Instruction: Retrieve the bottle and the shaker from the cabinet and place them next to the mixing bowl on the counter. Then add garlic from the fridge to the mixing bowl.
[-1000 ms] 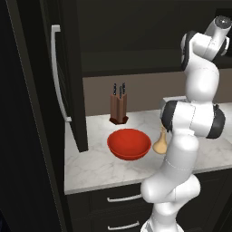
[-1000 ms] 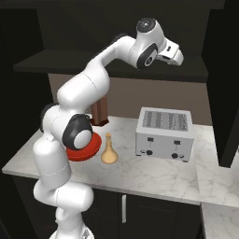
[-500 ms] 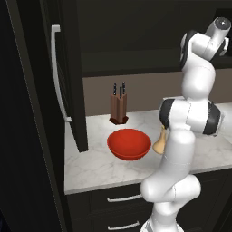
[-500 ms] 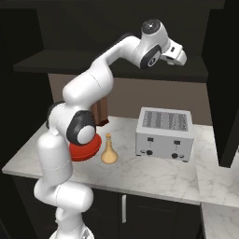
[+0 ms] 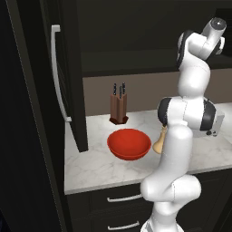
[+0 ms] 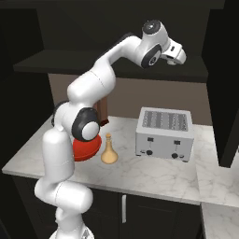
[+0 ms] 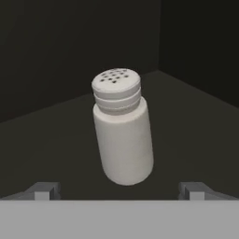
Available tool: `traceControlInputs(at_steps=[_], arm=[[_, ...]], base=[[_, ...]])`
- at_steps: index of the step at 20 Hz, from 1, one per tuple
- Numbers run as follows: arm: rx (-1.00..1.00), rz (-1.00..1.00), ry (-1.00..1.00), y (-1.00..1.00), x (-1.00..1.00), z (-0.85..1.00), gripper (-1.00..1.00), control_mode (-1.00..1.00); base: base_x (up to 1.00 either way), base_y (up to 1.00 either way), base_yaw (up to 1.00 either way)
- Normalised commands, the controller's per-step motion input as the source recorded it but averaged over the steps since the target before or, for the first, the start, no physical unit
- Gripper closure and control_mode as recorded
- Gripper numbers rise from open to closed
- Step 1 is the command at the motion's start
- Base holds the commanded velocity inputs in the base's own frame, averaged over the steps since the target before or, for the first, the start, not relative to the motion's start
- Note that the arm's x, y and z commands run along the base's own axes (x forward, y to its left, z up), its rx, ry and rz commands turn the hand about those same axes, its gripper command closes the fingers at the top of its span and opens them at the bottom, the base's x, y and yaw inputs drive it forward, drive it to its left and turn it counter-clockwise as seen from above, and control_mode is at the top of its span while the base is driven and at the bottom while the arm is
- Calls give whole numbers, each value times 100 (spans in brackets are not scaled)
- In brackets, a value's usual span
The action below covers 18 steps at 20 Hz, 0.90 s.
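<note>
The white shaker (image 7: 122,128) with a perforated cap stands on the dark shelf of the cabinet (image 6: 116,70). It is just ahead of my open gripper (image 7: 119,190), centred between the two fingertips (image 7: 44,190), which do not touch it. In the right base view my gripper (image 6: 179,57) is raised at the cabinet's shelf recess. On the counter (image 6: 154,170) below, the tan bottle (image 6: 108,150) stands upright beside the red mixing bowl (image 5: 129,144). The bottle (image 5: 158,142) is partly hidden behind my arm in the left base view. The black cabinet door with its white handle stands at the left, open.
A brown knife block (image 5: 118,108) stands against the wall behind the bowl. A silver toaster (image 6: 164,134) sits on the counter right of the bottle. Dark drawers with silver handles (image 5: 124,198) run below the counter edge.
My hand has edged slightly further right toward the cabinet recess. The jaws have stayed open, and the bottle and bowl have not moved.
</note>
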Motion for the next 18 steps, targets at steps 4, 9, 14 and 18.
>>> traceControlInputs(at_steps=[4, 9, 14, 18], arm=[[0, 0, -1, 0, 17, -12, -100, -100], [0, 0, 0, -7, 7, -6, -100, -100], [0, -4, 0, -2, 14, 0, -100, -100], [0, -8, 0, -1, 22, 0, -100, -100]], base=[[0, 0, 0], [0, 0, 0], [0, 0, 0], [0, 0, 0]])
